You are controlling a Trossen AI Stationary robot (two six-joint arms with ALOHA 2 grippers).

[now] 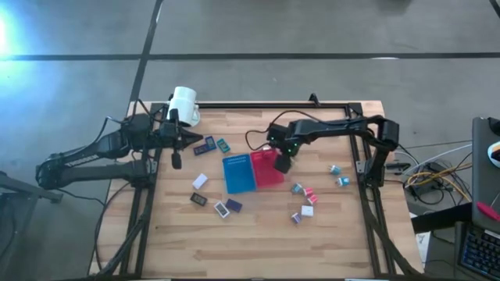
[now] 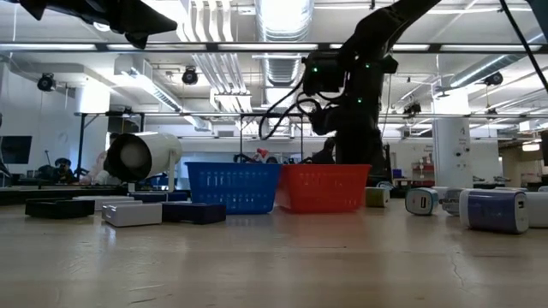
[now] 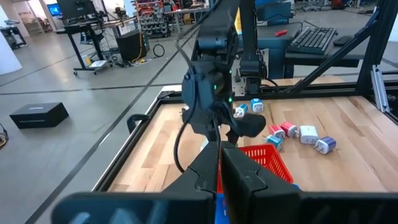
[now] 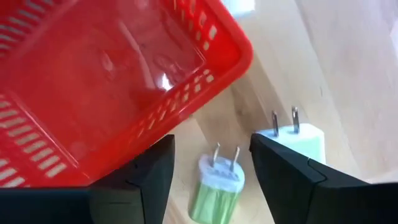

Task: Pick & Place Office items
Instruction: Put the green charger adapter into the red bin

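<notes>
Green plug adapter (image 4: 214, 185) lies flat on the wooden tabletop (image 4: 336, 81) between the right hand's (image 4: 211, 163) spread, empty fingers, prongs toward the red basket (image 4: 106, 74). A second adapter (image 4: 298, 138) sits beside it. Left hand (image 3: 219, 171), pressed together, hovers beyond the blue basket (image 1: 238, 172).
</notes>
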